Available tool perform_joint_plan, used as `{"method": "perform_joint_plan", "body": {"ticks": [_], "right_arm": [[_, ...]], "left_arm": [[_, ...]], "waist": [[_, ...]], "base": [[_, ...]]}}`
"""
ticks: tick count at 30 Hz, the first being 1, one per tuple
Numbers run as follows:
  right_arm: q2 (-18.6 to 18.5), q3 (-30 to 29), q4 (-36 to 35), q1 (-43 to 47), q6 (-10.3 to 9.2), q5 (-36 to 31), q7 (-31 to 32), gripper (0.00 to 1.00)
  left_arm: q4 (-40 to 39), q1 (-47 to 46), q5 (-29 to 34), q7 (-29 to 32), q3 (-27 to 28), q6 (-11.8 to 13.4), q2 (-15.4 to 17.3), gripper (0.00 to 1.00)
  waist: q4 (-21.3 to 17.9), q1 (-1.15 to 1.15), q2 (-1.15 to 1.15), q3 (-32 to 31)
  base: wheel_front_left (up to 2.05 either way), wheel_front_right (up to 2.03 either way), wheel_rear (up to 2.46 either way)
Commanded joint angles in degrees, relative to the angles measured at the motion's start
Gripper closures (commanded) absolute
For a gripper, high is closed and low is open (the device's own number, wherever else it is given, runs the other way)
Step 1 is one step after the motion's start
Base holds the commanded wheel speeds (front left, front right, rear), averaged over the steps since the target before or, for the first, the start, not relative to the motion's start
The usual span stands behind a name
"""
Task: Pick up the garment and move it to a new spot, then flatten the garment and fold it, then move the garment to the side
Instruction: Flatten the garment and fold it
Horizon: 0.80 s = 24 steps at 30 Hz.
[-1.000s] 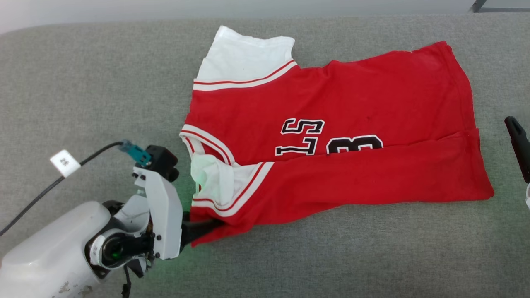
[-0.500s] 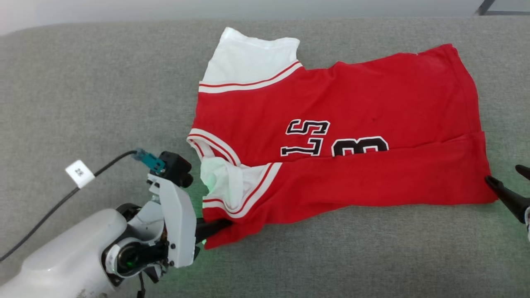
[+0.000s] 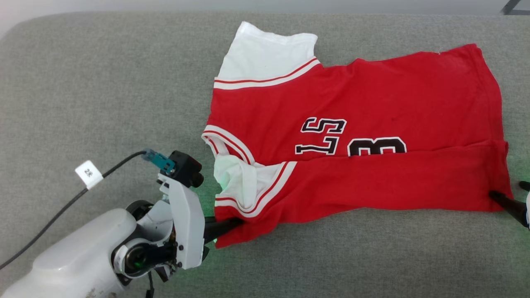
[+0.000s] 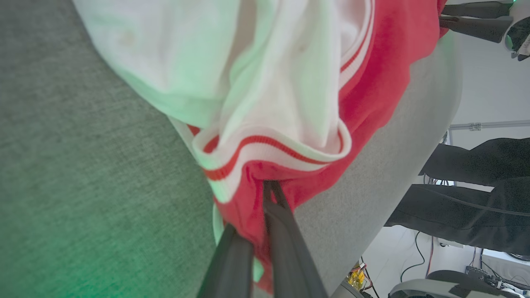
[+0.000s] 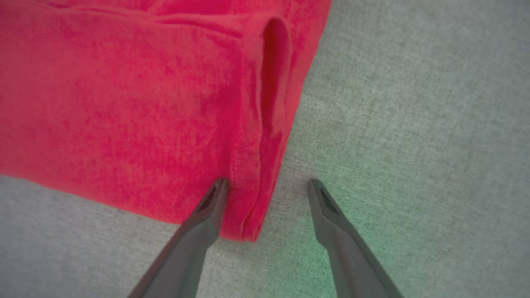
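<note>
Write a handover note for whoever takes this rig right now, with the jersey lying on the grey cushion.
Left end effector: shut on the garment at its near corner, by the bunched sleeve.
Right end effector: open, fingers straddling the opposite near corner, not yet closed.
Garment: spread on the grey cushion, near edge folded over the lettering.
Not done yet: flattening.
Left: close right, finish flattening, fold, move it aside.

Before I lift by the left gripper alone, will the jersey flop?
Likely floppy: the jersey lies creased and folded over itself, so it should drape from the shut left gripper. Probably light: thin cloth. Its hem corner may drag, since the open right gripper merely straddles it.
</note>
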Motion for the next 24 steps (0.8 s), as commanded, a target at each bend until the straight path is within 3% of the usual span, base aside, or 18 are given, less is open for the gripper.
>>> {"method": "perform_joint_plan", "body": {"ticks": [1,3,4,11,24], "right_arm": [[0.38,0.85,0.89,0.34,-0.07,0.13,0.32,0.42],[0.43,1.68,1.67,0.79,-0.07,0.73,0.45,0.87],[0.46,1.96,1.81,0.93,-0.07,0.84,0.25,1.00],[0.27,1.82,1.08,2.22,-0.07,2.55,-1.41,1.00],[-2.13,-2.39,-6.88,12.25,-0.07,5.80,-0.65,1.00]], "left_arm": [[0.33,0.33,0.31,-0.02,-0.25,-0.02,-0.17,1.00],[0.62,0.42,0.49,-0.39,-0.14,-0.20,-0.24,1.00],[0.76,0.51,0.57,-0.61,-0.13,-0.34,-0.24,1.00],[1.35,1.84,1.75,-2.19,-0.35,-0.48,1.13,1.00],[-5.75,7.60,2.91,-6.08,-0.46,0.53,7.99,1.00]], "waist": [[0.17,0.00,0.00,0.08],[0.30,0.00,0.00,0.09],[0.33,0.00,0.00,0.07],[-0.05,0.00,0.00,-0.94],[-0.45,0.00,0.00,-3.76]], "base": [[0.00,0.00,0.00],[0.00,0.00,0.00],[0.00,0.00,0.00],[0.00,0.00,0.00],[0.00,0.00,0.00]]}}
